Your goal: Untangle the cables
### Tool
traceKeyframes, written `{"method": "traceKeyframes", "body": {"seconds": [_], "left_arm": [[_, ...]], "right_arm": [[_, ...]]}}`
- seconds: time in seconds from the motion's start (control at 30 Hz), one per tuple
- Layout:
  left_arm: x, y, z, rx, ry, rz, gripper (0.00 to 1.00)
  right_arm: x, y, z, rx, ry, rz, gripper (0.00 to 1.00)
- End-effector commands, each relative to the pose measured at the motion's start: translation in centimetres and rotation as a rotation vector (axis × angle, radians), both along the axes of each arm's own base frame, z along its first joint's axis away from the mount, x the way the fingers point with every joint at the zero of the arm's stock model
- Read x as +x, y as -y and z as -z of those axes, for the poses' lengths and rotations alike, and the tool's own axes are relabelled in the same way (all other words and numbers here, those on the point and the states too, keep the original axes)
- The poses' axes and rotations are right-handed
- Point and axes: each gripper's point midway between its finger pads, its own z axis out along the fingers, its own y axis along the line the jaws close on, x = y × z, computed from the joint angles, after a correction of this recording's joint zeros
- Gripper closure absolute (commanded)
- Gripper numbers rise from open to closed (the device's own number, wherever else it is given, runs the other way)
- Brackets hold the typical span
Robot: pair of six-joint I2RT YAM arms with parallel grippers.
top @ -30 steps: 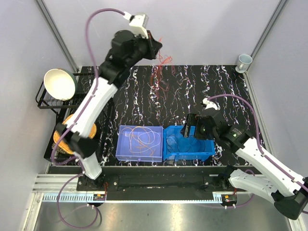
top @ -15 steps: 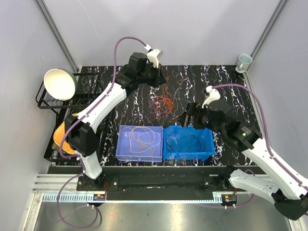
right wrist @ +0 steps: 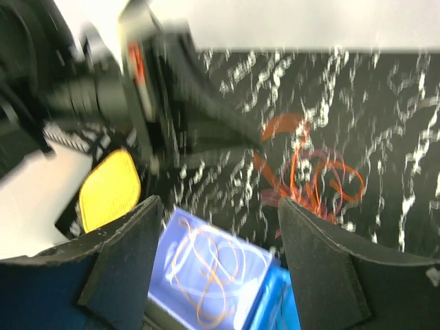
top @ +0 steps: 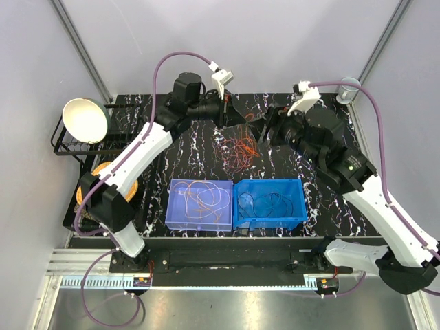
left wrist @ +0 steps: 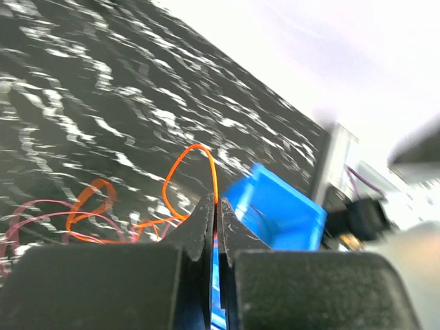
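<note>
Centre of the top view: cables [top: 237, 148] sprawl light and floppy, left gripper [left wrist: 214, 203] pinched on an orange strand [left wrist: 206, 159], right gripper [right wrist: 218, 203] gaping empty nearby, so grab an outer loop, I'd say.

No legible text, brand, number or sign in any view. Only candidate: red patch [right wrist: 135, 60] on housing of left gripper [right wrist: 257, 142], seen from right wrist view. Motion-blurred, unreadable.
</note>
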Motion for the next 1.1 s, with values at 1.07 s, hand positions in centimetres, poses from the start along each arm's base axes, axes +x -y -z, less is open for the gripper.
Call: {"method": "traceKeyframes", "body": {"seconds": [1.07], "left_arm": [[-1.8, -1.7, -6.6, -0.184, 0.000, 0.000, 1.00]], "right_arm": [[3.3, -3.7, 7.0, -0.115, -0.007, -0.151, 0.25]]}}
